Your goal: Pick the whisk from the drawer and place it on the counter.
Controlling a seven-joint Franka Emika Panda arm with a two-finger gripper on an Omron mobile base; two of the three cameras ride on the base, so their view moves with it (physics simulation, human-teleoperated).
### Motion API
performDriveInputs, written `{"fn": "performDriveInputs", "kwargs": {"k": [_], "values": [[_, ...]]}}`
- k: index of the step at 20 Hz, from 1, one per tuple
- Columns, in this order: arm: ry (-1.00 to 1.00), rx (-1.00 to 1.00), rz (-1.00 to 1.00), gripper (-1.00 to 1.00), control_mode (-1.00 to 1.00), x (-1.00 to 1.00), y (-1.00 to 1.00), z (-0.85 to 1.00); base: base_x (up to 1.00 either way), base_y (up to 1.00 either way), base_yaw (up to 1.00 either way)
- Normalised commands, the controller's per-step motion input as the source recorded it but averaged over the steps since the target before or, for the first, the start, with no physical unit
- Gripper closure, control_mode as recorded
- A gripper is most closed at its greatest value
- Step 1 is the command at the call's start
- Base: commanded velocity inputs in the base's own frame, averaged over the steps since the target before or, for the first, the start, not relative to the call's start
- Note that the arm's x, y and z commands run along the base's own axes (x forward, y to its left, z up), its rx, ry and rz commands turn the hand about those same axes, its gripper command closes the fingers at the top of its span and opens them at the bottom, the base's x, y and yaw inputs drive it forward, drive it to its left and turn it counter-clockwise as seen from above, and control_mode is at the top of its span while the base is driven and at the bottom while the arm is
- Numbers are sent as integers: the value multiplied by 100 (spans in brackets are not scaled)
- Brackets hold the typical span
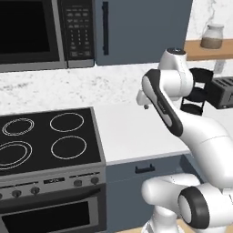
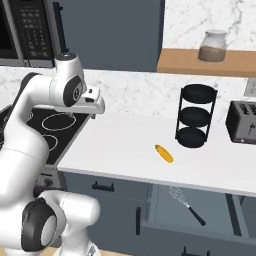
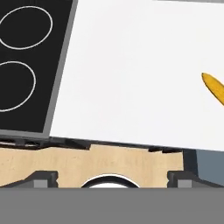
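The whisk (image 2: 186, 204), with a silver wire head and a black handle, lies inside the pulled-out blue-grey drawer (image 2: 162, 212) below the counter's front edge. The white counter (image 2: 120, 142) stretches from the stovetop to the right. My gripper (image 3: 112, 178) hangs above the counter's left part near the stove, well to the left of the drawer and higher than it. It points down, and its two dark fingertips (image 3: 43, 177) stand wide apart with nothing between them. In the left base view the hand (image 1: 143, 99) only appears in line with the counter's back edge.
A yellow-orange oblong item (image 2: 164, 153) lies on the counter. A black three-tier rack (image 2: 196, 116) and a toaster (image 2: 242, 122) stand at the back right. The black stovetop (image 1: 45, 136) is on the left, and a jar (image 2: 212, 46) sits on a wooden shelf.
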Motion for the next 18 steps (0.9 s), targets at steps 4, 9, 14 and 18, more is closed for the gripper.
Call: {"fn": "performDriveInputs", "kwargs": {"k": [4, 9, 14, 18], "values": [[0, 0, 0, -100, 100, 0, 0, 0, 60, 0, 0], [0, 0, 0, -100, 100, 0, 0, 0, 69, -6, 0], [0, 0, 0, -100, 100, 0, 0, 0, 16, -7, 0], [0, 0, 0, -100, 100, 0, 0, 0, 0, 0, 0]]}}
